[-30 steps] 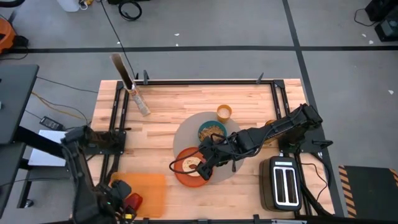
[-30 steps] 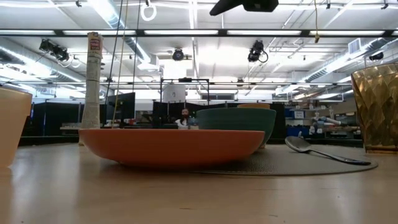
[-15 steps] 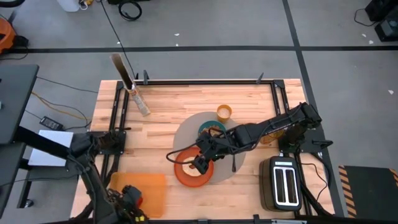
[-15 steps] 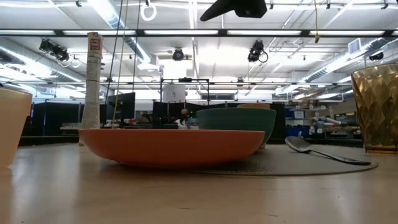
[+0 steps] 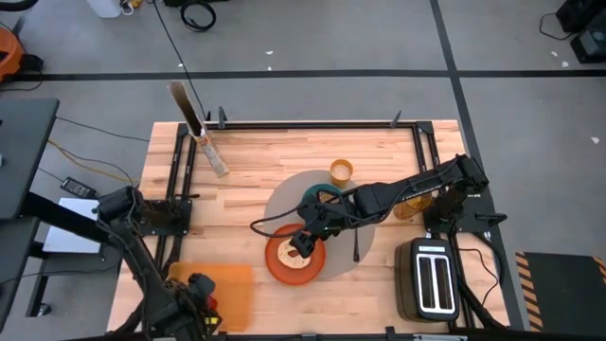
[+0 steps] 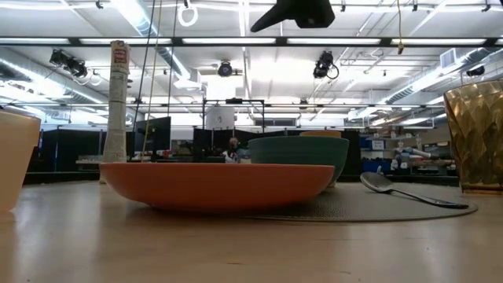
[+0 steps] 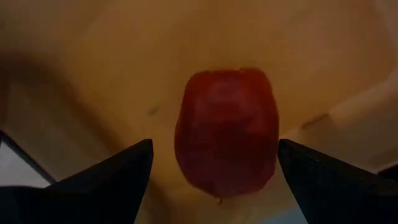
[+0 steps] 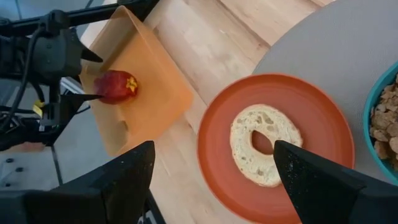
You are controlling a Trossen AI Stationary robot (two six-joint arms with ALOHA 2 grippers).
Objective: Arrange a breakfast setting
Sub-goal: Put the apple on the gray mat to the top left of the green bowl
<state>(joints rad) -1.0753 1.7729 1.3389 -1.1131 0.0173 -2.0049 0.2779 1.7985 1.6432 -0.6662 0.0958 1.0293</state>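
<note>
A red apple [image 7: 227,130] lies on an orange tray [image 8: 146,81] at the table's near left corner. My left gripper [image 7: 214,142] points down over it, open, one finger on each side and not touching; the high view shows this gripper [image 5: 197,296] covering the apple. My right gripper [image 8: 214,143] hangs open above the orange plate [image 5: 284,265], holding nothing. On the plate lies a bagel half with a hole [image 8: 266,144]. The plate, a teal bowl [image 5: 317,197] and a metal spoon [image 5: 356,248] rest on the round grey mat [image 5: 284,201]. A small yellow cup [image 5: 341,170] stands at the mat's far edge.
A black-and-silver toaster [image 5: 433,277] stands at the near right corner. A tall upright roll [image 5: 194,121] stands at the far left. Bare wood shows between the tray and the mat and along the far edge.
My left gripper has come straight down over the apple, still open. My right gripper has drifted a little toward the table's left above the plate. The apple, the plate and the bagel half have stayed in place.
</note>
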